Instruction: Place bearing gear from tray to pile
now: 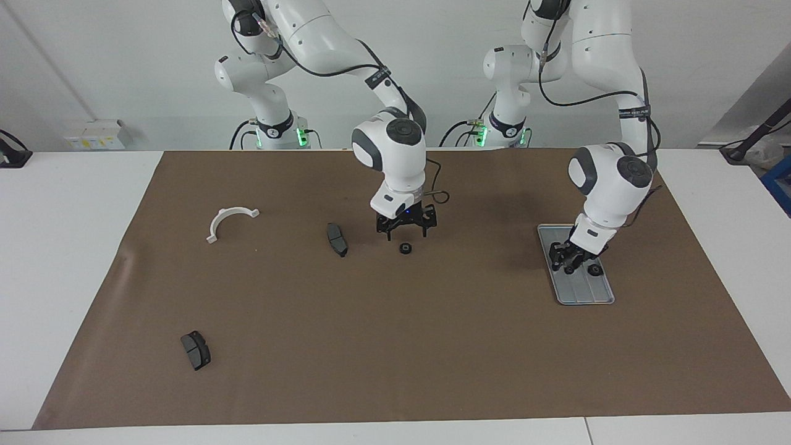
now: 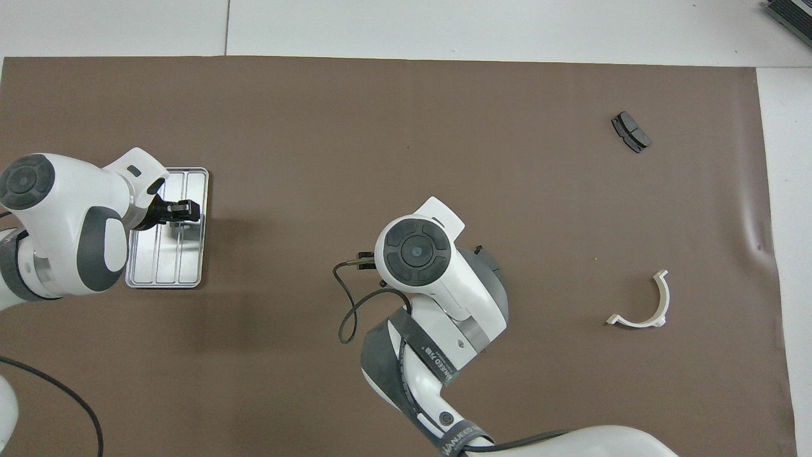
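Observation:
The silver tray (image 1: 583,292) (image 2: 163,266) lies at the left arm's end of the mat. My left gripper (image 1: 568,266) (image 2: 184,210) is down in it, fingers drawn in around a small black bearing gear (image 1: 567,269). A second gear (image 1: 594,269) sits beside it on the tray. A third gear (image 1: 405,248) lies on the mat mid-table, with my open right gripper (image 1: 406,234) low over it; the overhead view hides both under the wrist. The pile is a white half-ring bracket (image 1: 230,220) (image 2: 644,304) and two dark pads (image 1: 337,239) (image 1: 196,350).
The brown mat (image 1: 432,346) covers most of the white table. One pad (image 2: 630,131) lies far from the robots at the right arm's end. A black cable (image 2: 346,317) loops off the right wrist.

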Controlling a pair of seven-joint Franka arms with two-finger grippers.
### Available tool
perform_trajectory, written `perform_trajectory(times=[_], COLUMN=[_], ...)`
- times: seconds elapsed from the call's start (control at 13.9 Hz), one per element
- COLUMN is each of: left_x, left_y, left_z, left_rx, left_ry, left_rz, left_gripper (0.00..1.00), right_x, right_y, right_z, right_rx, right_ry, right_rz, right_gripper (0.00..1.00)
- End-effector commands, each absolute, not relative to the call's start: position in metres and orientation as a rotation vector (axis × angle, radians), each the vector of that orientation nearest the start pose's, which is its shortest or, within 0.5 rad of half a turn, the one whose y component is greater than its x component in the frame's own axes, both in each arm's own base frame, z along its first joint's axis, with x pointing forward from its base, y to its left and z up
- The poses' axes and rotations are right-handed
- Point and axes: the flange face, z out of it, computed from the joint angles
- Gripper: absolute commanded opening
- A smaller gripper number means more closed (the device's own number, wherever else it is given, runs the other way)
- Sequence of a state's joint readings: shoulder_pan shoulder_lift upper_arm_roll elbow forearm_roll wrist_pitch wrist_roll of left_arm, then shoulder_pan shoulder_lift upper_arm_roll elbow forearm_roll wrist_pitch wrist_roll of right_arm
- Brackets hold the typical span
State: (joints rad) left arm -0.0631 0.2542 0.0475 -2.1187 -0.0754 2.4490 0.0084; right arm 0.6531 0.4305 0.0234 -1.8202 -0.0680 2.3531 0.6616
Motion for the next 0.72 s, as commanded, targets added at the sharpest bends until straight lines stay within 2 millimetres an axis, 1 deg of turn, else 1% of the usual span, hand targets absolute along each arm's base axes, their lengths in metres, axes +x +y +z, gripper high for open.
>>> perform_trajectory(times=[0.0,0.14,0.36,0.5,0.65], left_x=[0.573,0.572,0.572,0.573,0.574], left_y=[-0.011,-0.011,-0.012,-0.011,-0.012], left_z=[0.298,0.296,0.297,0.297,0.298], left_rx=[-3.183,-3.183,-3.183,-3.183,-3.183], left_ry=[-0.07,-0.07,-0.065,-0.068,-0.063], left_rz=[-0.135,-0.13,-0.133,-0.137,-0.14], left_gripper=[0.46,0.4,0.31,0.28,0.26], right_x=[0.516,0.514,0.518,0.516,0.515], right_y=[0.406,0.41,0.41,0.412,0.412], right_z=[0.304,0.293,0.289,0.281,0.28], right_rx=[-3.118,-3.136,-3.12,-3.126,-3.132], right_ry=[-0.075,-0.112,-0.104,-0.08,-0.076], right_rz=[-0.203,-0.21,-0.242,-0.235,-0.225], right_gripper=[1.0,0.91,0.9,0.83,0.77])
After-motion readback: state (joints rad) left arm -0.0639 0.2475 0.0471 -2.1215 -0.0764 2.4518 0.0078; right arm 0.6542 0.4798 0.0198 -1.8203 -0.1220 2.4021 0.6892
